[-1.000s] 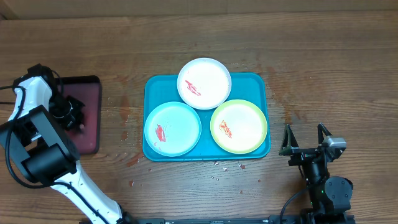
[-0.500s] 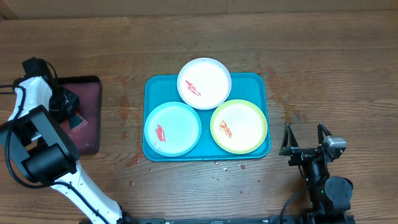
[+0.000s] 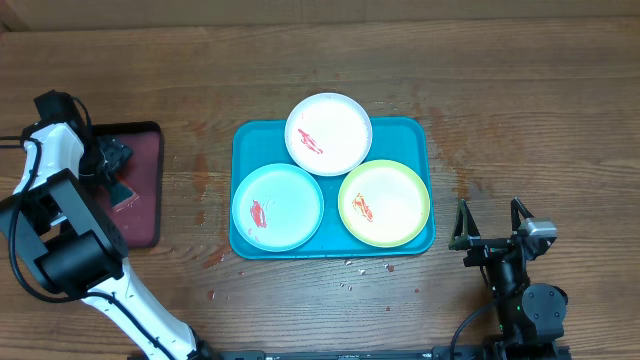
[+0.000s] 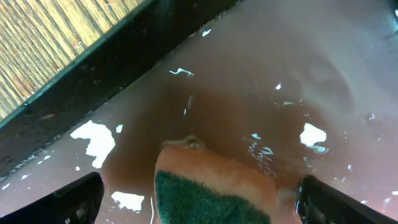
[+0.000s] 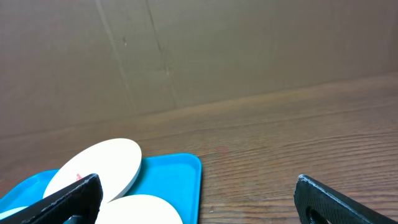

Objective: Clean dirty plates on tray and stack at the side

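I read this as the very first step, fetching the cleaning tool, with none of the wiping begun. My left gripper (image 3: 116,160) is down over the small maroon tray (image 3: 146,215) at the left of the table. In the left wrist view its jaws stand wide, one on each side of an orange sponge (image 4: 214,183) with a green scouring face. The sponge lies on the wet, glossy tray floor and, as far as I can tell, neither finger is pressing it. My right gripper (image 3: 490,222) is parked near the front right edge of the table, jaws spread wide and empty, well apart from the work. The 3 plates all sit on the teal tray (image 3: 420,132) at mid-table: the white plate (image 3: 328,133) at the back, overhanging the far rim, the pale blue plate (image 3: 277,206) front left and the yellow plate (image 3: 384,203) front right. Each shows a red or orange smear, so nothing is cleaned and nothing is stacked at the side. Next I would centre the sponge between the fingers, close firmly, lift clear of the maroon rim and carry it across to the pale blue plate, the nearest one. The wet sponge may slip or squash unevenly, so I would grip it low and square.
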Controlling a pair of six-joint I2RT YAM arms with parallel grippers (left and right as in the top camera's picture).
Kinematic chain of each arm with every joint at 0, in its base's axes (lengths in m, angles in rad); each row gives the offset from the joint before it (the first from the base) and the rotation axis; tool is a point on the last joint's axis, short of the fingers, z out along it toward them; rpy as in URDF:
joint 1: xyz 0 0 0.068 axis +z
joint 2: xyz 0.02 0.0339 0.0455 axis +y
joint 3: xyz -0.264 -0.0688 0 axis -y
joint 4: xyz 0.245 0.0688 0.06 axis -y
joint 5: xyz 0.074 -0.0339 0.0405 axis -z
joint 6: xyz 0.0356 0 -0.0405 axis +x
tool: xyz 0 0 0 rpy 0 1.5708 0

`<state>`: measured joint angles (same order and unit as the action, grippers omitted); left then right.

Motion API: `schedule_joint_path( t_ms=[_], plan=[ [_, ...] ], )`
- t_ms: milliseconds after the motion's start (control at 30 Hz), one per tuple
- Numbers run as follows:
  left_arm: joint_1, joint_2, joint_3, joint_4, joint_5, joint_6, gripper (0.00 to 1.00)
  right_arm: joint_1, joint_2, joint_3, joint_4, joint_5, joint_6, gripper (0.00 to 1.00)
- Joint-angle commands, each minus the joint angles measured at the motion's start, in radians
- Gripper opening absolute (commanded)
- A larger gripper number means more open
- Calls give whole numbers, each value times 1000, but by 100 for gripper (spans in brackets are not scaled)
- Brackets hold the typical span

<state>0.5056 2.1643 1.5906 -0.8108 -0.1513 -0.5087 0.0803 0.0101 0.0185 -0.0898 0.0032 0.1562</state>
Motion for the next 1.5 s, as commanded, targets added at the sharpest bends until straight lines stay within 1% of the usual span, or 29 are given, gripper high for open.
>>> schedule_joint_path(
  t_ms=[0,33,67,167,200,233,267,333,567,600,667,733,767,800,900,933,967,1000,1233,1267,1300,1333,1367,1400,1467],
  plan=[
    [-1,20,-2,8,-18,16,38,5,-7,-11,6,-4,-4,100],
    [-1,20,-2,8,-18,16,15,5,-7,-11,6,-4,-4,100],
    [-1,20,-2,7,-18,16,4,5,-7,-11,6,-4,-4,100],
    [-1,20,-2,-2,-17,16,4,5,-7,-11,6,-4,-4,100],
    [-1,20,-2,-9,-16,15,8,5,-7,-11,6,-4,-4,100],
    [-1,20,-2,-26,-13,15,25,5,-7,-11,6,-4,-4,100],
    [-1,20,-2,-45,-10,15,51,5,-7,-11,6,-4,-4,100],
    [-1,20,-2,-95,1,14,100,5,-7,-11,6,-4,-4,100],
    [-3,20,-2,-269,157,15,100,5,-7,-11,6,-4,-4,100],
    [-3,20,-2,-285,161,15,98,5,-7,-11,6,-4,-4,100],
    [-3,20,-2,-302,159,15,72,5,-7,-11,6,-4,-4,100],
    [-2,20,-2,-301,152,15,26,5,-7,-11,6,-4,-4,100],
    [-2,20,-2,-297,143,15,11,5,-7,-11,6,-4,-4,100],
    [-2,20,-2,-292,140,15,4,5,-7,-11,6,-4,-5,100],
    [-2,20,-2,-262,140,15,4,5,-7,-11,6,-4,-4,100],
    [-2,20,-2,-252,140,15,18,5,-7,-11,5,-4,-4,100],
    [-2,20,-2,-239,140,15,38,5,-7,-11,6,-4,-4,100],
    [-2,20,-2,-206,139,15,100,5,-7,-11,6,-4,-4,100],
    [-2,20,-2,-78,53,15,100,5,-7,-11,6,-4,-4,100],
    [-2,20,-2,-71,46,15,92,5,-7,-11,6,-4,-4,100],
    [-2,20,-2,-68,39,15,63,5,-7,-11,6,-4,-4,100],
    [-2,20,-2,-66,35,15,31,5,-7,-11,6,-4,-5,100],
    [-2,20,-2,-63,35,15,12,5,-7,-11,6,-4,-4,100],
    [-2,20,-2,-63,35,15,4,5,-7,-11,5,-4,-4,100],
    [-2,20,-2,-58,35,15,5,5,-7,-11,6,-4,-4,100]
  ],
)
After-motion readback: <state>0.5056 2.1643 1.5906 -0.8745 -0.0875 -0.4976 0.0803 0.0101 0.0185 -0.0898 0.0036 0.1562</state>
